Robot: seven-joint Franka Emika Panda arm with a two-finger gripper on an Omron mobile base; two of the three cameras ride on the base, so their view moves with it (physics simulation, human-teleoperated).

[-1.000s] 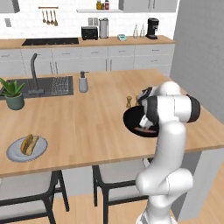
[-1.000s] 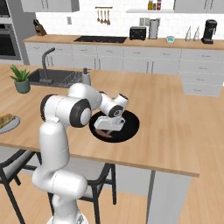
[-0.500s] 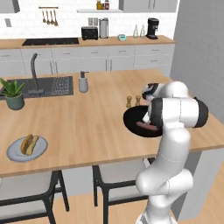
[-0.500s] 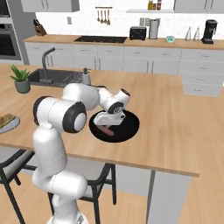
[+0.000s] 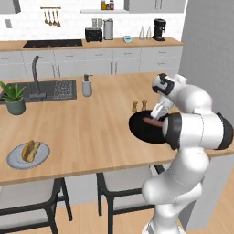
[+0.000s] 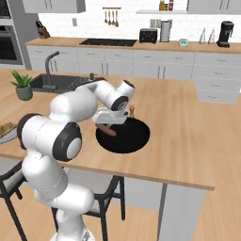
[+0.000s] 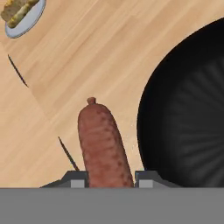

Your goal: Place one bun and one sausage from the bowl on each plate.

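My gripper (image 7: pixel 109 179) is shut on a brown sausage (image 7: pixel 104 146), which sticks out between the two fingers. In the hand view it hangs over the wooden counter just beside the rim of the black bowl (image 7: pixel 188 113). The part of the bowl I see is bare. From the base views the gripper (image 5: pixel 156 116) (image 6: pixel 111 123) holds the sausage (image 5: pixel 152 121) (image 6: pixel 108 130) over the left edge of the bowl (image 5: pixel 141 131) (image 6: pixel 129 139). A light-grey plate (image 5: pixel 14 161) (image 7: pixel 30 19) with a bun and sausage lies far left near the front edge. The second plate is out of view.
Two small shakers (image 5: pixel 139 105) stand just behind the bowl. Farther left are a soap dispenser (image 5: pixel 87 86), a sink with faucet (image 5: pixel 35 73) and a potted plant (image 5: pixel 15 98). Stools stand under the counter's front edge.
The gripper has risen out of the black bowl with the sausage and shifted left, to the bowl's rim. The arm's elbow swung along with it.
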